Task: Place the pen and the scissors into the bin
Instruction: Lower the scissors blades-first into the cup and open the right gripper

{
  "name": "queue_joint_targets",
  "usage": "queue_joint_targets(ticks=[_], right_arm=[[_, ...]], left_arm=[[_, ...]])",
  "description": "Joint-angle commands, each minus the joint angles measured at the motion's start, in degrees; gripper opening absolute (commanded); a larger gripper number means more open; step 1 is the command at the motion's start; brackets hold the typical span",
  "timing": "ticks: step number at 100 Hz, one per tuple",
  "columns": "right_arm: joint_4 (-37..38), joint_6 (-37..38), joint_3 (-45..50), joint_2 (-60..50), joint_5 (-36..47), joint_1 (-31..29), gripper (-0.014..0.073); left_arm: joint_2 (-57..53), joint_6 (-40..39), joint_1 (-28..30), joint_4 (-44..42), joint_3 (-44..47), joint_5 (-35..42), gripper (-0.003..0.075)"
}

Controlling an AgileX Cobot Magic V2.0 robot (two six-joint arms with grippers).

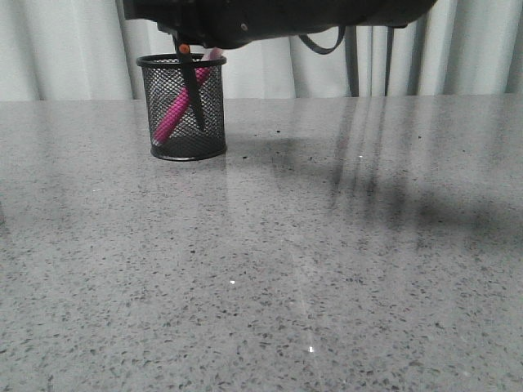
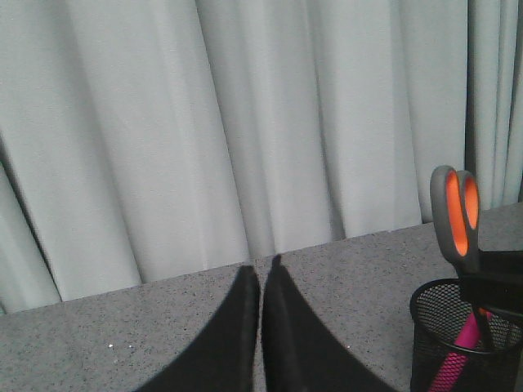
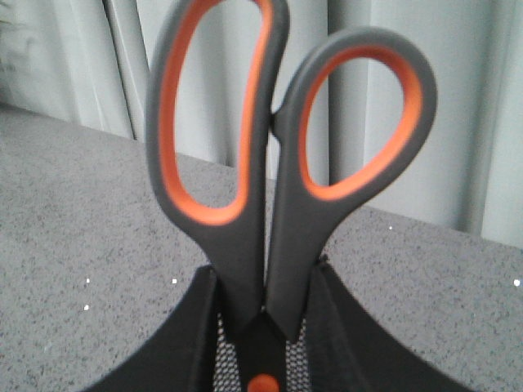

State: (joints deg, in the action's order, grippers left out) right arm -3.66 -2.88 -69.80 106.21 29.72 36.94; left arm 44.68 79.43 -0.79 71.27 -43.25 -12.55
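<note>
The black mesh bin (image 1: 186,108) stands on the table at the far left. The pink pen (image 1: 177,109) leans inside it. The scissors (image 3: 270,188) stand upright with their blades (image 1: 194,91) down in the bin and the orange-lined handles above the rim. My right gripper (image 3: 265,279) is shut on the scissors, its fingers (image 3: 204,327) pressed against the handles just above the orange pivot (image 3: 261,382). My left gripper (image 2: 260,271) is shut on nothing and hangs beside the bin (image 2: 458,335), where the scissors' handle (image 2: 458,211) and the pen (image 2: 464,347) show.
A grey speckled table (image 1: 327,261) stretches from the bin toward the near edge. Pale curtains (image 1: 65,49) hang behind it. The right arm's dark body (image 1: 278,20) spans the top of the front view above the bin.
</note>
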Motion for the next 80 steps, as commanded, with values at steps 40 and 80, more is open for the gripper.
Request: queue_joint_targets(ticks=[40,80], right_arm=[[0.2,0.1,-1.4,-2.6,4.9,-0.1,0.0201],[0.2,0.1,-1.4,-2.6,3.0,-0.1,0.0225]], left_arm=[[-0.4,0.0,-0.5,1.2,-1.7,1.3,-0.0019],[-0.4,0.0,-0.5,1.2,-1.7,1.3,-0.0019]])
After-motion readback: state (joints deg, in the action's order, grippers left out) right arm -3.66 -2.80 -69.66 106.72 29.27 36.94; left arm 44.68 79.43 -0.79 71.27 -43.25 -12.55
